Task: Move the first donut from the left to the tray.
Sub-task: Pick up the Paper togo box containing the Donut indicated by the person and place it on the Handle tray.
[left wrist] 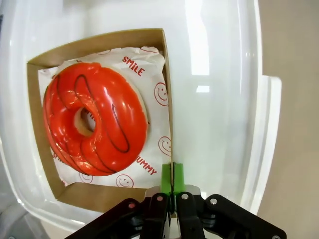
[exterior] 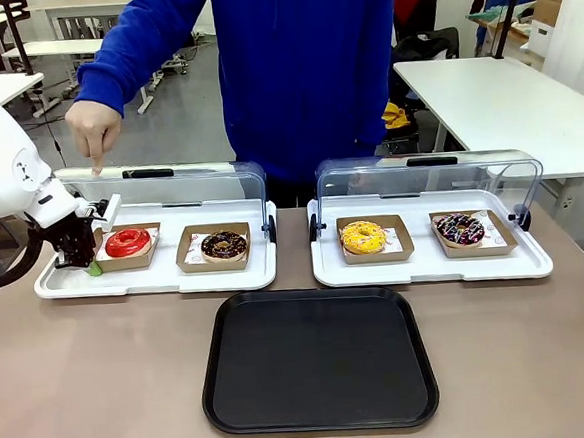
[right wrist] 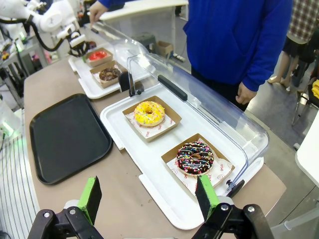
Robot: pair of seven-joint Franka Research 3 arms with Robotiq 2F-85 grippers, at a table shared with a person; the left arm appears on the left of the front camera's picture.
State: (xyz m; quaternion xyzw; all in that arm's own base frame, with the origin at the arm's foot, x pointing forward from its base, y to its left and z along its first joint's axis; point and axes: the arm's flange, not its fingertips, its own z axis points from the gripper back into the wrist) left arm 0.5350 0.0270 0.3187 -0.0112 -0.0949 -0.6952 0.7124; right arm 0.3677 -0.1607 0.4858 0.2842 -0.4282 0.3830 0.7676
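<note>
While your right gripper point(right wrist: 148, 194) hangs with fingers spread wide, the black tray point(exterior: 318, 362) lies nearest you. Beyond it, at ten o'clock, your left gripper point(left wrist: 172, 173) is pinched on the wall of the cardboard box point(left wrist: 97, 195) holding the red glazed donut point(left wrist: 107, 124), on a white tray point(exterior: 166, 280). Farther, a person's hand point(exterior: 95, 127) points down.

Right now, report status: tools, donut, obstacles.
Left tool shut on box edge; right tool open. Red donut in box, not yet on tray. Person's hand at lid nearby.
</note>
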